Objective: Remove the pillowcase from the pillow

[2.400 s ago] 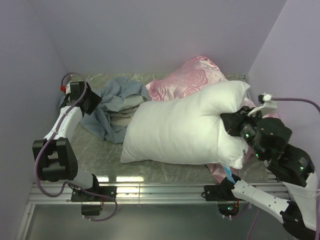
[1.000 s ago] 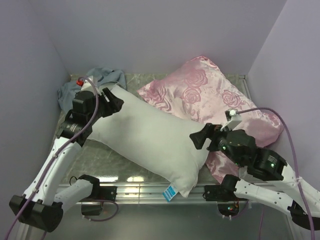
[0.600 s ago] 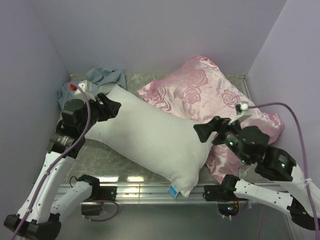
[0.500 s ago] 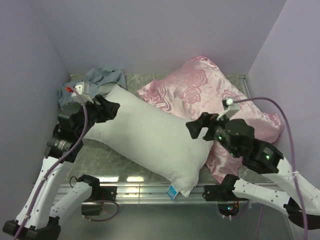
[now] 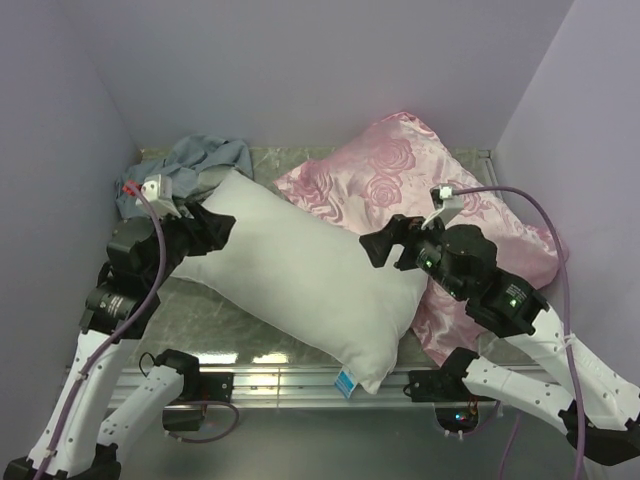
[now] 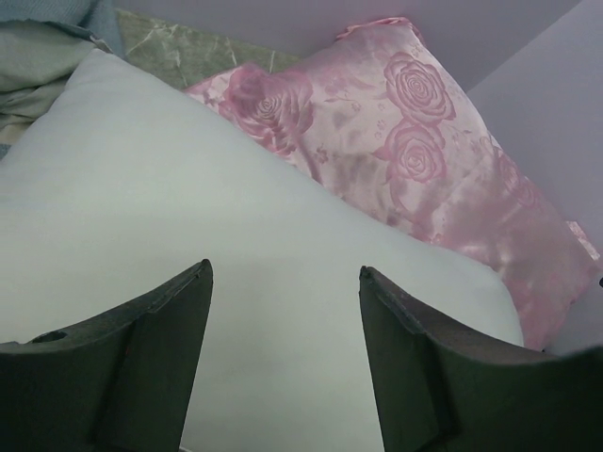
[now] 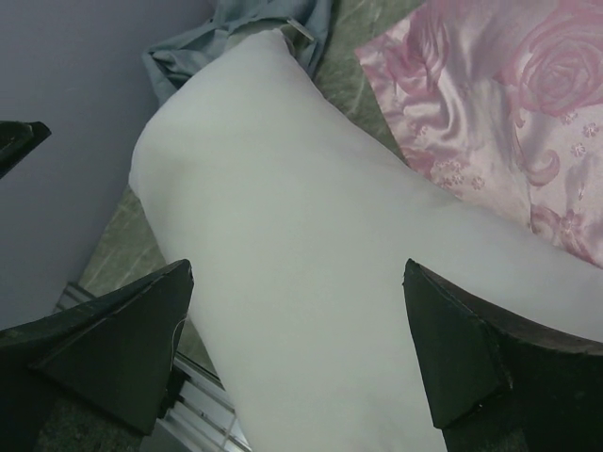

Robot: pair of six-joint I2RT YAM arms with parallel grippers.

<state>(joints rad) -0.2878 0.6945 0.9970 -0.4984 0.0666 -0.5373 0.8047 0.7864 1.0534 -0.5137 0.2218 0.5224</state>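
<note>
Pillow (image 5: pixel 300 280): bare and white. It lies diagonally on the table (image 5: pixel 210 318), from the back-left area to the near edge at centre.
Pillow tag (image 5: pixel 343 381): small and blue. It sits at the near corner of the pillow, over the front rail.
Pillowcase (image 5: pixel 205 160): fully off the pillow. It is crumpled in a heap in the back-left corner with mostly grey-blue fabric showing. The heap lies just behind the far-left corner of the pillow.
Pillowcase, wrist views: folds show at the upper-left edge of the left wrist view (image 6: pixel 38 56). Grey-blue folds show at the top of the right wrist view (image 7: pixel 236 28).
Pink cushion (image 5: pixel 420 180): satin with a rose pattern, at the back-right. The right end of the pillow overlaps its near-left edge.
Left gripper (image 5: pixel 205 232): positioned at the far-left end of the pillow and pointing toward it. Contact with the pillow cannot be determined.
Left jaws: spread wide and holding nothing. In the left wrist view both fingers (image 6: pixel 141 367) frame open pillow surface.
Right gripper (image 5: pixel 385 243): positioned over the right end of the pillow, beside the cushion edge. Contact cannot be determined.
Right jaws: spread wide and holding nothing. In the right wrist view the fingers (image 7: pixel 122 339) stand well apart with the pillow visible beyond them.
</note>
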